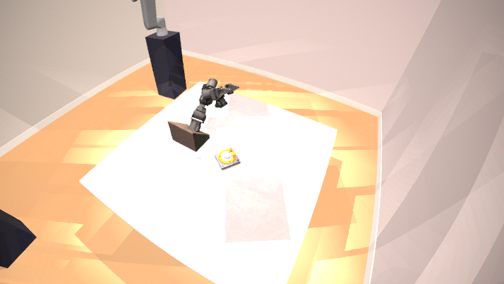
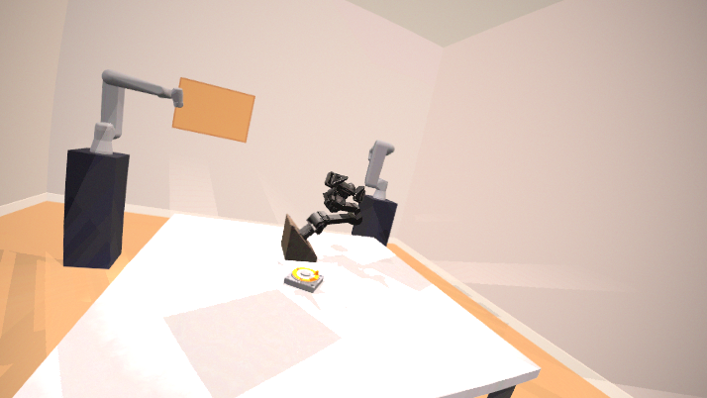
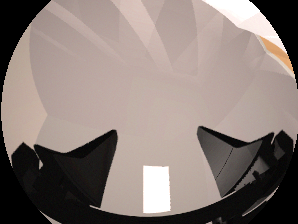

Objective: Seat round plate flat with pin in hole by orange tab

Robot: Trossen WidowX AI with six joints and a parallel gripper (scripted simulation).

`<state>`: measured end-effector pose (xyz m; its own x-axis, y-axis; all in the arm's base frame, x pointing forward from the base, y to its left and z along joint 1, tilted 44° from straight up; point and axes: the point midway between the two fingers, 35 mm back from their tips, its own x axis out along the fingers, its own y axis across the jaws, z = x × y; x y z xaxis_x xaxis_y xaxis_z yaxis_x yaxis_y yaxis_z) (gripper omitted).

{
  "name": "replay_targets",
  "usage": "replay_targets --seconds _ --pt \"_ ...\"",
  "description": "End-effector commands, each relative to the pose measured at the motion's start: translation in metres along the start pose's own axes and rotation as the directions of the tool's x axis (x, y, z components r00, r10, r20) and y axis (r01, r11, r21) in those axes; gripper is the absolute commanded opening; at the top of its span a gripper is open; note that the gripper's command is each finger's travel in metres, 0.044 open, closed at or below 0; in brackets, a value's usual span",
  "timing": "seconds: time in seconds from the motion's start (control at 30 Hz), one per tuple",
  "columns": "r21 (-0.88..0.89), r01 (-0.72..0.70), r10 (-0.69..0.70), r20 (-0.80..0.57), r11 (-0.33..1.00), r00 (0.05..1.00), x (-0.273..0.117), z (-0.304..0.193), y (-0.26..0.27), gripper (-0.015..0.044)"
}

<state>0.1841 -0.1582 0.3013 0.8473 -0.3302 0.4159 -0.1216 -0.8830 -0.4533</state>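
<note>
Exterior | pincer (image 2: 338, 176) open, raised | plate (image 2: 305, 274) on base (image 2: 299, 284)

Plate (image 1: 226, 155) on base (image 1: 234, 163) — arm (image 1: 206, 100) behind.

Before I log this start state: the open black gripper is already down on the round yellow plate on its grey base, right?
Not quite. The open black gripper is raised and folded back, well away from the round yellow plate on its grey base; the exterior view shows the gap.
</note>
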Motion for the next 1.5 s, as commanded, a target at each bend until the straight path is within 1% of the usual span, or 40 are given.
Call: replay_targets --seconds 0.0,0.03,0.1,0.17,0.23,0.27,0.3,0.33,0.4,0.47,0.5,0.53,0.57,0.6,0.63,0.73,0.77,0.8,0.83,0.87,0.9,0.97,1.03,1.07,1.1,1.17,1.2,1.23,1.47 --pt "0.024 -0.006 0.006 0.011 1.000 1.000 0.002 0.002 0.002 0.0374" --pt "0.094 -0.028 0.024 0.043 0.995 0.999 0.006 0.007 0.007 0.0347" --pt "0.336 -0.134 0.079 0.172 0.932 0.982 0.021 0.030 0.026 0.0295" --pt "0.548 -0.289 0.121 0.322 0.785 0.939 0.033 0.060 0.043 0.0242" --pt "0.678 -0.462 0.141 0.473 0.572 0.870 0.040 0.092 0.055 0.0190" --pt "0.685 -0.476 0.142 0.486 0.551 0.862 0.041 0.095 0.055 0.0164" --pt "0.701 -0.520 0.143 0.524 0.488 0.840 0.041 0.104 0.057 0.0137" --pt "0.714 -0.590 0.142 0.585 0.377 0.799 0.042 0.119 0.060 0.0111" --pt "0.681 -0.724 0.128 0.712 0.116 0.690 0.040 0.152 0.064 0.0059" --pt "0.623 -0.781 0.111 0.780 -0.042 0.616 0.036 0.171 0.064 0.0006" --pt "0.584 -0.803 0.101 0.812 -0.120 0.575 0.034 0.180 0.063 0.0000" --pt "0.572 -0.808 0.098 0.821 -0.143 0.563 0.033 0.183 0.063 0.0000" --pt "0.532 -0.820 0.087 0.846 -0.211 0.526 0.031 0.191 0.062 0.0000" --pt "0.458 -0.830 0.068 0.884 -0.319 0.462 0.026 0.204 0.060 0.0000" --pt "0.380 -0.826 0.047 0.916 -0.417 0.398 0.021 0.216 0.057 0.0000" --pt "0.196 -0.769 -0.004 0.968 -0.609 0.250 0.007 0.239 0.050 0.0000" --pt "0.133 -0.735 -0.023 0.980 -0.665 0.198 0.002 0.246 0.047 0.0000" --pt "0.117 -0.725 -0.028 0.982 -0.679 0.185 0.001 0.248 0.046 0.0000" --pt "0.071 -0.692 -0.043 0.988 -0.718 0.146 -0.003 0.253 0.043 0.0000" --pt "-0.002 -0.629 -0.067 0.995 -0.777 0.079 -0.010 0.261 0.039 0.0000" --pt "-0.086 -0.537 -0.099 0.995 -0.839 -0.004 -0.019 0.270 0.033 0.0000" --pt "-0.184 -0.384 -0.148 0.981 -0.905 -0.123 -0.032 0.281 0.023 0.0000" --pt "-0.246 -0.221 -0.194 0.953 -0.944 -0.232 -0.044 0.289 0.014 0.0000" --pt "-0.251 -0.203 -0.199 0.949 -0.946 -0.244 -0.045 0.290 0.013 0.0000" --pt "-0.262 -0.150 -0.214 0.937 -0.953 -0.277 -0.048 0.292 0.010 0.0000" --pt "-0.272 0.030 -0.263 0.885 -0.962 -0.385 -0.057 0.299 0.000 0.0000" --pt "-0.267 0.083 -0.277 0.866 -0.960 -0.415 -0.060 0.300 -0.003 0.0000" --pt "-0.264 0.100 -0.282 0.860 -0.959 -0.425 -0.060 0.301 -0.004 0.0000" --pt "-0.264 0.101 -0.282 0.860 -0.959 -0.426 -0.063 0.299 -0.005 0.0000"
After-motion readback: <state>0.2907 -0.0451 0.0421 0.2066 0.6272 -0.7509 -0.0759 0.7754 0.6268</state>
